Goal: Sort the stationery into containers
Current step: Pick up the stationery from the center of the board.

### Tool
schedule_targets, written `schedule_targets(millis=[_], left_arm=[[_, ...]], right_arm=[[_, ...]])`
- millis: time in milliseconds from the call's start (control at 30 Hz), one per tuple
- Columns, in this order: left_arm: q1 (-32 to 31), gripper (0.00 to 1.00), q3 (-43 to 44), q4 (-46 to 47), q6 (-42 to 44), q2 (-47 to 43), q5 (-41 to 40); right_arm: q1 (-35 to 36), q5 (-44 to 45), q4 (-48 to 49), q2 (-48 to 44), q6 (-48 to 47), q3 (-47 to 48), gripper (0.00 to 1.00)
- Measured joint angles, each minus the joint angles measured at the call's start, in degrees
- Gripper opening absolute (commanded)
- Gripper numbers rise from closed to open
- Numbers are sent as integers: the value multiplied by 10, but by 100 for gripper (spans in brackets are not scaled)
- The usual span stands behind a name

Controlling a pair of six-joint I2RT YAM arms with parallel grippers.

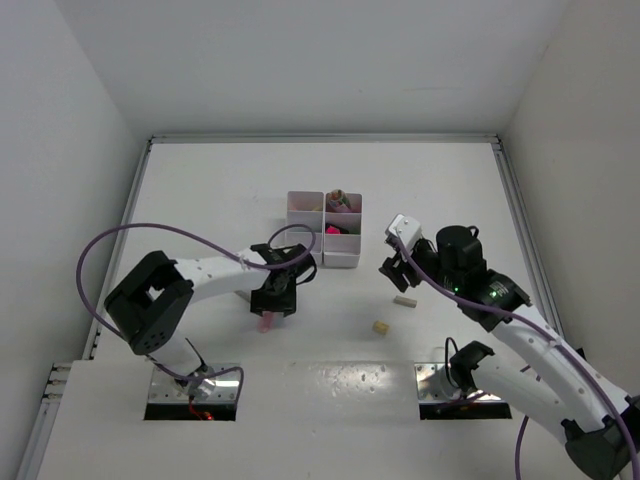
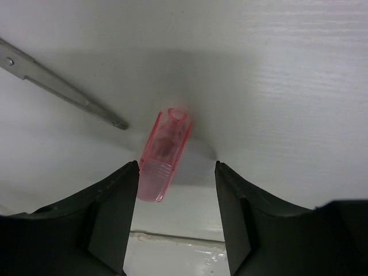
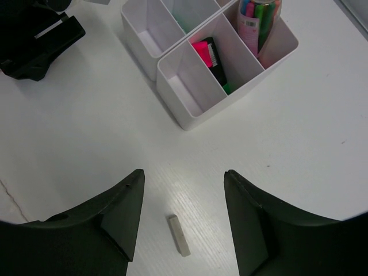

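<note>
Pick-up stage, both arms at once. Left hand [image 2: 177, 169] hangs low over the white desk [image 1: 200, 200], jaws spread wide, nothing held. A translucent pink plastic stick [image 2: 164, 155] lies flat btwn the fingers [image 2: 115, 213], nearer the one on the left of the wrist view; whether it touches that pad is hard to tell. A metal scissors blade [image 2: 63, 92] lies beside it, clear of the jaws. Right hand [image 3: 183, 175] is also wide open and empty, hovering above a small beige eraser stick [image 3: 179, 234] that sits roughly centred under the gap. A tiny beige eraser cube [image 1: 380, 326] lies near that stick, closer to the arm bases. The white plastic six-compartment organizer tray [image 3: 178, 98] stands mid-desk, btwn and beyond the two hands, partly filled: a pink-and-black highlighter [image 3: 208, 54] in one cell and what looks like a wrapped bundle of coloured pens [image 3: 256, 23] in the next. Sorting looks well along, w/ a few loose bits left. Next, prob: left hand shifts a touch to centre the pink stick, drops and closes across its narrow width w/o catching the scissors. Right hand needs to descend a good way before closing on the thin eraser, then each carries to a cell.
</note>
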Motion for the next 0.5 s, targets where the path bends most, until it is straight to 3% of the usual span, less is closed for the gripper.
schedule_targets(millis=[500], left_arm=[[28, 57, 10, 18, 28, 3, -10]], right_arm=[[0, 1, 0, -7, 0, 0, 58]])
